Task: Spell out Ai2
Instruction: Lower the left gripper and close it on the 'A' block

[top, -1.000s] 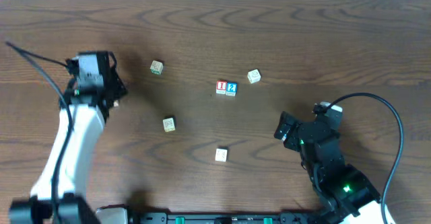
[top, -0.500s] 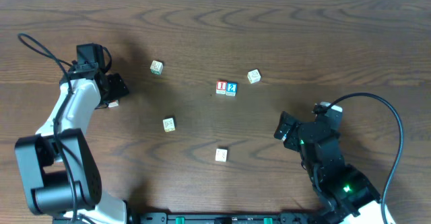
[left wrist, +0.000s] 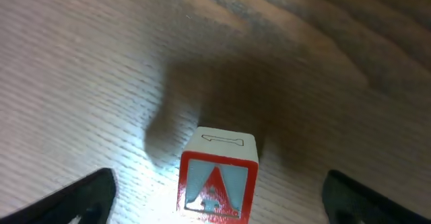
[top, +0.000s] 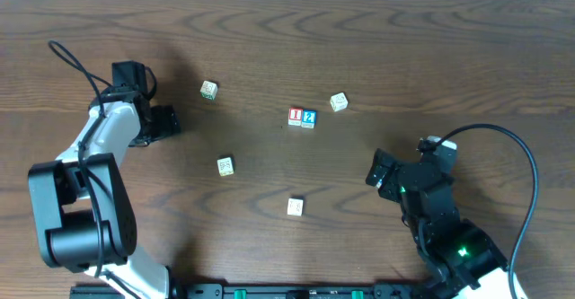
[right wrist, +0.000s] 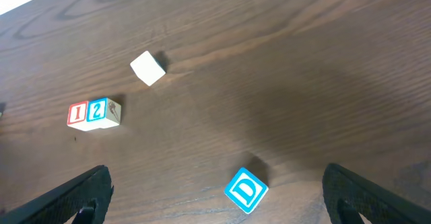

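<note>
Farthest left, toward the counter's left edge and about midway between far and near edges: left tool (top: 167, 121), released, fingers (left wrist: 81, 198) spread wide, grasping nothing. Directly below it in the wrist view, the A cube (left wrist: 217, 183), standing on the counter (top: 431, 48) between those fingers and touching neither, red-framed A face toward the camera, a pale face with a thin line drawing on top. Hidden beneath the tool from overhead. Next rightward, a pale cube with a greenish face (top: 208, 89) toward the far edge, and a second pale cube (top: 225, 165) nearer the near edge, well apart from the first. Then, about midway along the counter, a third pale cube (top: 295, 206) close to the near edge. Beyond it toward the far edge, the I cube (top: 296, 117) and the 2 cube (top: 309, 118) side by side and touching, I on the left, red and blue faces up. Just right of that pair, a tilted pale cube (top: 338, 101), near but apart. Toward the near right corner, right tool (top: 375, 169), likewise released, fingers wide, grasping nothing. In its wrist view, a blue D cube (right wrist: 246, 190) on the counter between the spread fingertips, turned corner-on, touching neither.
</note>
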